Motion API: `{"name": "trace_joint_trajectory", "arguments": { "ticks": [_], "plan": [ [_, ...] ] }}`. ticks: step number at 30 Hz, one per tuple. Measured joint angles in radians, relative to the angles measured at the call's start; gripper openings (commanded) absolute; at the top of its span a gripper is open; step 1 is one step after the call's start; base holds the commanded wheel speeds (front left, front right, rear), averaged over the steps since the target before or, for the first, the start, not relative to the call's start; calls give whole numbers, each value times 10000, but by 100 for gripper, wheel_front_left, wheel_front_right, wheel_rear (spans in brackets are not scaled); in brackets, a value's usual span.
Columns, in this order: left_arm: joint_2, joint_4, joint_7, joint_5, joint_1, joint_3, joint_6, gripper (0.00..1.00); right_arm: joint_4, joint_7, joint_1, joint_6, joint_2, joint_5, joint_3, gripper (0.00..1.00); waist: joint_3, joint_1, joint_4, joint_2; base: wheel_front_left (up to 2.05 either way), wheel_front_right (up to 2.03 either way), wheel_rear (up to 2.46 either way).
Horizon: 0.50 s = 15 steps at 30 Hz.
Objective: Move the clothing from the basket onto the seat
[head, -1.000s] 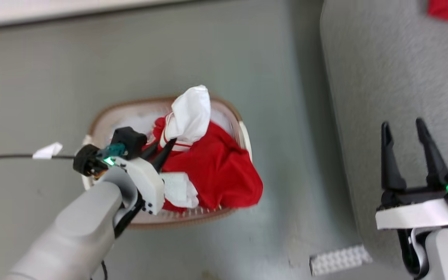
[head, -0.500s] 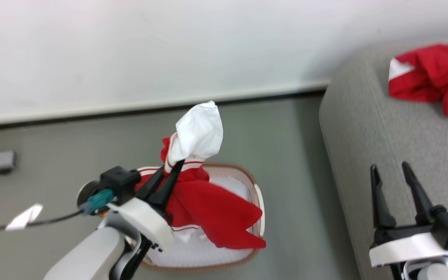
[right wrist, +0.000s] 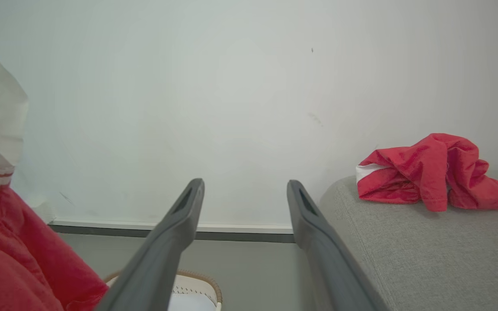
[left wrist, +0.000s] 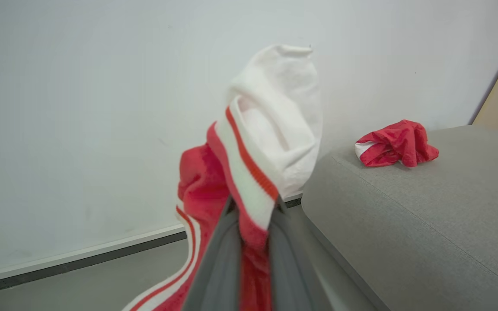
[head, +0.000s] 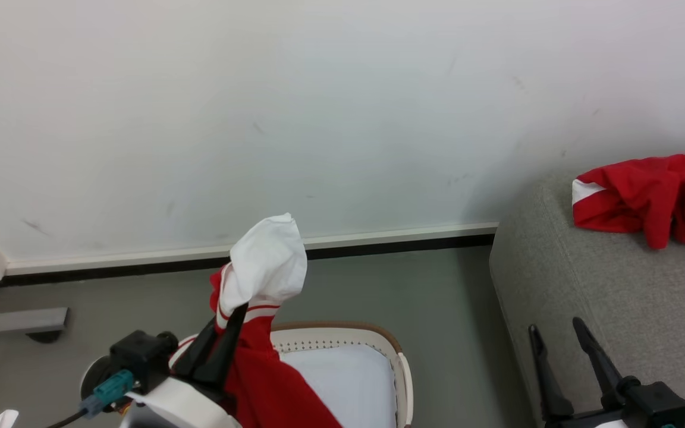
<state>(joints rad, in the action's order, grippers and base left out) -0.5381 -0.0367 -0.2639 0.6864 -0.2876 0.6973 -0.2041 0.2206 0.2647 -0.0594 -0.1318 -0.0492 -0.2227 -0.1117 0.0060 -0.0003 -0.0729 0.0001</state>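
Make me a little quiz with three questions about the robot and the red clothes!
1. True or false: the left gripper is shut on the clothing.
2. What lies on the seat? A) a second red garment B) a blue towel C) a shoe
3. Fill the gap: the right gripper holds nothing and its fingers are ____.

Key: 1 true; 2 A; 3 open.
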Motion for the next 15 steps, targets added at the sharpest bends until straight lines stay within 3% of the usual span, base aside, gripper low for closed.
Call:
{"name": "trace_joint_trajectory", "arguments": {
  "ticks": [8, 15],
  "plan": [
    [-416, 755, 153, 50, 413, -84, -324, 0, -159, 0, 192, 0, 0, 207, -872, 100, -295, 1, -1, 0, 0, 0, 0],
    [-470, 1398, 167, -44, 400, -79, -449, 0, -642, 0, 39, 2, 0, 723, -2389, 100, -286, 2, 43, 0, 0, 0, 0]
  ]
}}
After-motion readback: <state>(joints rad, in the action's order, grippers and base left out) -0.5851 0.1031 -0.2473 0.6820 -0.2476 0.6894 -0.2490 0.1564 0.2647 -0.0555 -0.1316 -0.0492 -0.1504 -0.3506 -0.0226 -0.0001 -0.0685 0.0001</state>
